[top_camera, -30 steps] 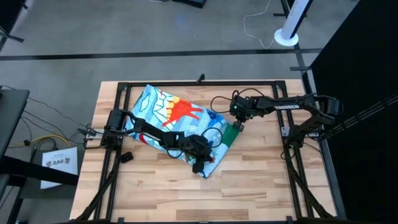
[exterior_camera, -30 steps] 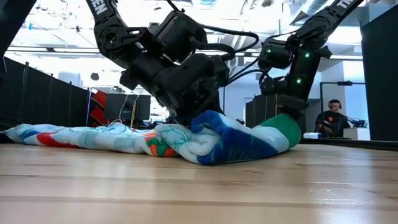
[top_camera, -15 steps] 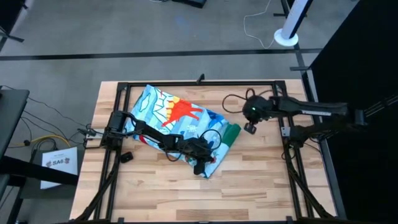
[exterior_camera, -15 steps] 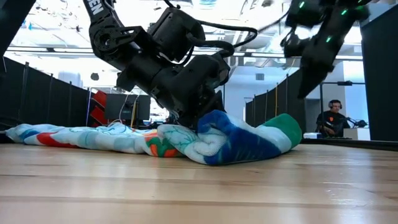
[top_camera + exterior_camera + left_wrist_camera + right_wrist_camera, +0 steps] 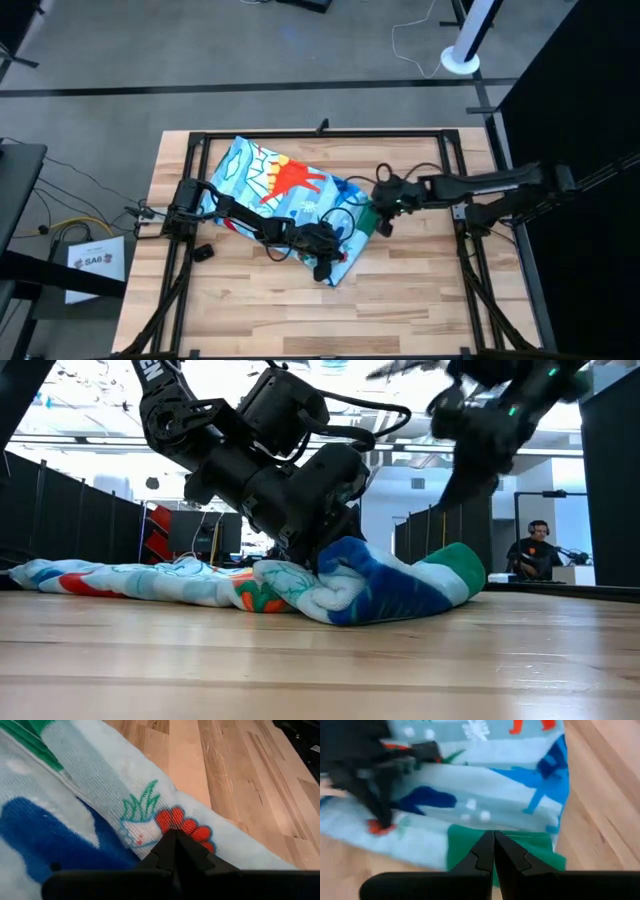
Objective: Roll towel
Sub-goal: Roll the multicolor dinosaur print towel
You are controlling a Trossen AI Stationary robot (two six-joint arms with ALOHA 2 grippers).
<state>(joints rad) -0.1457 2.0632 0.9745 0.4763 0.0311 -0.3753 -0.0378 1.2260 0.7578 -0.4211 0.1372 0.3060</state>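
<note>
Mostly flat, towel lay on surface, near end partly rolled. Left tool closed, pressing roll edge. Right tool closed, empty, above green end. Risk: roll loosening if left tool lifted early.

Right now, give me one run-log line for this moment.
towel: part rolled on table | left tool: shut on towel roll's near end | right tool: shut, above green end
</note>
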